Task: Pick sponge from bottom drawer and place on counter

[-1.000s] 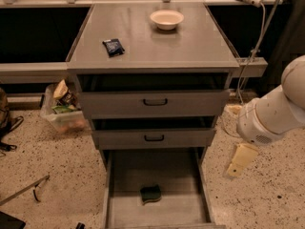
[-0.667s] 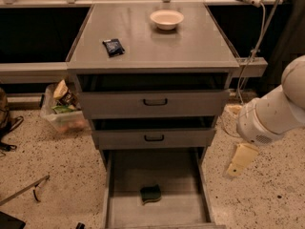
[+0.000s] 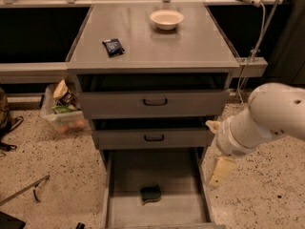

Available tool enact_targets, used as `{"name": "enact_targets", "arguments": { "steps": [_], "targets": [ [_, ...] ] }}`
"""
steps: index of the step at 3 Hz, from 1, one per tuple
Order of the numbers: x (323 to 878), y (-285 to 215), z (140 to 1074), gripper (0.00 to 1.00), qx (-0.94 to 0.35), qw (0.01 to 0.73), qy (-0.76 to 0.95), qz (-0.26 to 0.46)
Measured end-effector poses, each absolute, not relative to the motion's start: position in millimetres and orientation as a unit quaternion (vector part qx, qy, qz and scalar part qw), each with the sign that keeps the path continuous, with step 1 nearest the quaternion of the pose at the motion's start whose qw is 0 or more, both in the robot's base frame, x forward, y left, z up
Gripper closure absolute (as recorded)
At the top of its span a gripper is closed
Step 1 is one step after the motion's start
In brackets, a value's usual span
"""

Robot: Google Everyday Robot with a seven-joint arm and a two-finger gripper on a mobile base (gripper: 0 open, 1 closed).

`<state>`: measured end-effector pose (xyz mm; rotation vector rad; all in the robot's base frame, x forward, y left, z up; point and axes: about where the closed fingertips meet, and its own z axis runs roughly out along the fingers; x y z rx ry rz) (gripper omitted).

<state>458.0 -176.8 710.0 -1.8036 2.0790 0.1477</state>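
Note:
The sponge (image 3: 151, 193), dark green with a wavy outline, lies on the floor of the open bottom drawer (image 3: 128, 173), near its front middle. The counter (image 3: 152, 44) is the grey top of the cabinet. My gripper (image 3: 217, 149) hangs at the right of the cabinet, level with the bottom drawer's right rail, above and to the right of the sponge. Its cream fingers (image 3: 221, 171) stand apart and hold nothing.
A white bowl (image 3: 166, 18) and a dark blue crinkly packet (image 3: 113, 46) sit on the counter. The two upper drawers (image 3: 153, 102) are slightly pulled out. A clear bin with rubbish (image 3: 63, 109) stands on the speckled floor at the left. A cable (image 3: 251, 42) hangs at the right.
My arm and gripper have moved a little left and down, closer to the right side of the bottom drawer. The sponge and drawers have not moved.

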Motion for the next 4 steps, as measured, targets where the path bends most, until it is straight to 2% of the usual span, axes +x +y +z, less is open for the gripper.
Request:
{"name": "enact_targets", "arguments": {
  "steps": [2, 4],
  "targets": [
    [494.1, -136.9, 563.3, 0.00, -0.672, 0.200, 0.707, 0.092],
    [488.9, -134.6, 548.6, 0.00, -0.669, 0.195, 0.710, 0.106]
  ]
}}
